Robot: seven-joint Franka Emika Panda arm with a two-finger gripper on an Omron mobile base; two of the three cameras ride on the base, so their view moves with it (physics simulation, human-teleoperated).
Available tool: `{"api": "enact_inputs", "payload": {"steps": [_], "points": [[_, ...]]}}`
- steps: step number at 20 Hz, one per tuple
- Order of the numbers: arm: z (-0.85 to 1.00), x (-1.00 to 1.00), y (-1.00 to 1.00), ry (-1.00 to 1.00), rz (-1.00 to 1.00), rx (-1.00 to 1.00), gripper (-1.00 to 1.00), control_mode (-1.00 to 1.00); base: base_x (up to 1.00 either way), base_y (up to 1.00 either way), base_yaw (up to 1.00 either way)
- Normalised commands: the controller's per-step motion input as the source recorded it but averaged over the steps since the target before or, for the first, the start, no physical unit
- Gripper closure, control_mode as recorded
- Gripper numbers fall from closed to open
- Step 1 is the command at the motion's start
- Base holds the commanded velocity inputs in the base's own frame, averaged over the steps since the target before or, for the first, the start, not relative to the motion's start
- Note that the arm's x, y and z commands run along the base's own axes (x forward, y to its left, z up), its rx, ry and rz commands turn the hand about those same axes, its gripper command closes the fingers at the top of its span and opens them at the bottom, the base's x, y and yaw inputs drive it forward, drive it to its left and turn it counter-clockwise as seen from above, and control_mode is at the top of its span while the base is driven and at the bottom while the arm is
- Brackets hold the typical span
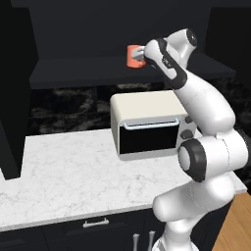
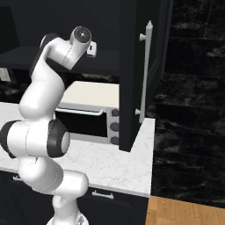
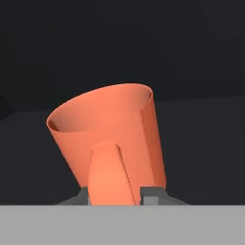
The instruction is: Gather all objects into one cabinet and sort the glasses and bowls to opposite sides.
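End effector [image 1: 140, 55] clamped on the orange mug's [image 1: 132, 56] handle [image 3: 111, 174] — fingertips mostly cut off — inside the cabinet [image 1: 98, 68].

No readable text, label or number on any surface

Flat, even rendered light falls on the white worktop [image 1: 73, 166], bright with faint shadows. The cabinet [image 2: 132, 66] interior sinks into near-black. The hand view looks soft and dim; no glare, no edge distortion.
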Motion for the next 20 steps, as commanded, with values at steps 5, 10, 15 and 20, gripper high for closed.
{"api": "enact_inputs", "payload": {"steps": [5, 10, 15, 20], "points": [[0.03, -0.6, 0.09, -0.11, 0.0, 0.0, 1.0, -1.0, 0.0, 0.0, 0.0], [0.11, -0.96, 0.13, -0.23, -0.02, 0.0, 1.0, -1.0, 0.0, 0.0, 0.0], [0.4, -1.0, 0.07, -0.3, -0.01, 0.0, 1.0, -1.0, 0.0, 0.0, 0.0], [0.71, -1.0, 0.0, -0.27, 0.0, 0.0, 1.0, -1.0, 0.0, 0.0, 0.0]]}}
